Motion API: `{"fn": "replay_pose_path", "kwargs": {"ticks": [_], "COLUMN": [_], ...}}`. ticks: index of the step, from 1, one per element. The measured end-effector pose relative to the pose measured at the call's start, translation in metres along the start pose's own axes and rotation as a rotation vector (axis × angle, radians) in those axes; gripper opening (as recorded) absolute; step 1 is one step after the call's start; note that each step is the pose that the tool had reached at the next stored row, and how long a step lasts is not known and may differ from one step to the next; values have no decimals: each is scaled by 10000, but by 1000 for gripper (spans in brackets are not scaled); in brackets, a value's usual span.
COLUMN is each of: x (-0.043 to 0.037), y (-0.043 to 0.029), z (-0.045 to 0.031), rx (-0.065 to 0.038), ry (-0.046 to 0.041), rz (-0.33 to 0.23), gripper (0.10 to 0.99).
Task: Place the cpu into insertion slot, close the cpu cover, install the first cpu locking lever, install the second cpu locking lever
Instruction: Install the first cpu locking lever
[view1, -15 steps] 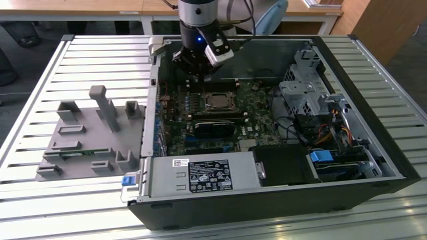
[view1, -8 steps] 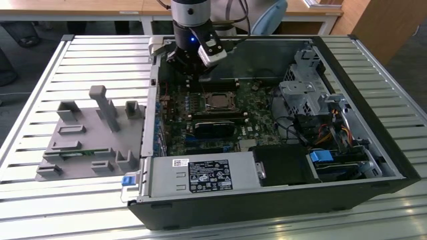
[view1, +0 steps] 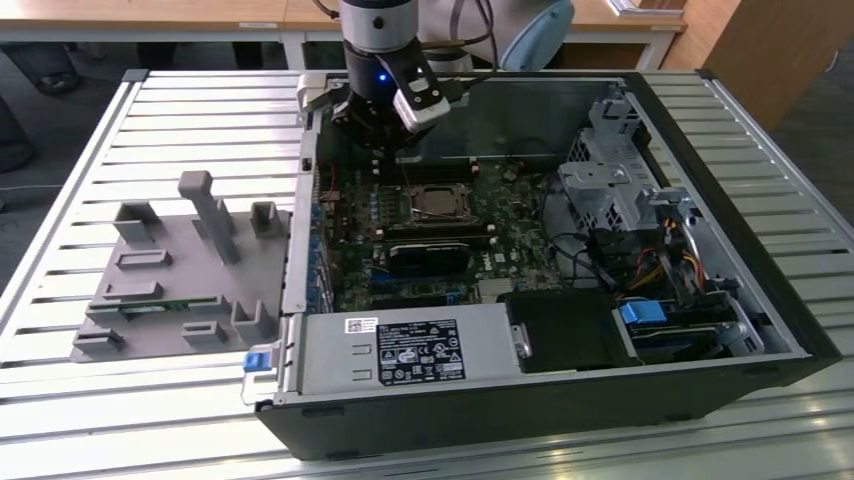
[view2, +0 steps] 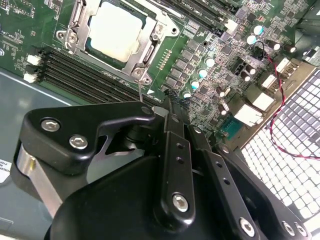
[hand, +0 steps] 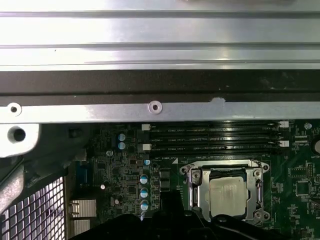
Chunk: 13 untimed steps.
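Cpu (view2: 112, 30) lies framed by the cpu cover (view2: 149, 47), just beyond the claw (view2: 161, 107), whose tips are pressed together.

text: none legible | printed label (view1: 418, 352) | on power supply (view1: 327, 358) | unreadable

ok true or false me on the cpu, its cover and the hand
1. The cpu sits in the insertion slot. True.
2. The cpu cover stands upright. False: it lies flat around the cpu.
3. The hand holds the cpu. False: the cpu lies in the slot, apart from the hand.
4. Long memory slots run beside the insertion slot. True.
5. The grey fixture lies inside the computer case. False: it lies outside, at the exterior view's left.
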<state>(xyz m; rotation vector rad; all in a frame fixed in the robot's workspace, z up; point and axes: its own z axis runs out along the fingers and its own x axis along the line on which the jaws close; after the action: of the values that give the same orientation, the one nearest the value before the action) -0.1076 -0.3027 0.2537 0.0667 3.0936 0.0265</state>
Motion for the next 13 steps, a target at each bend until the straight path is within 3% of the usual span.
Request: {"fn": "replay_pose_path", "kwargs": {"ticks": [13], "x": [1], "y": [29], "z": [1], "rx": [-5], "ry": [0], "rz": [0], "gripper": [106]}}
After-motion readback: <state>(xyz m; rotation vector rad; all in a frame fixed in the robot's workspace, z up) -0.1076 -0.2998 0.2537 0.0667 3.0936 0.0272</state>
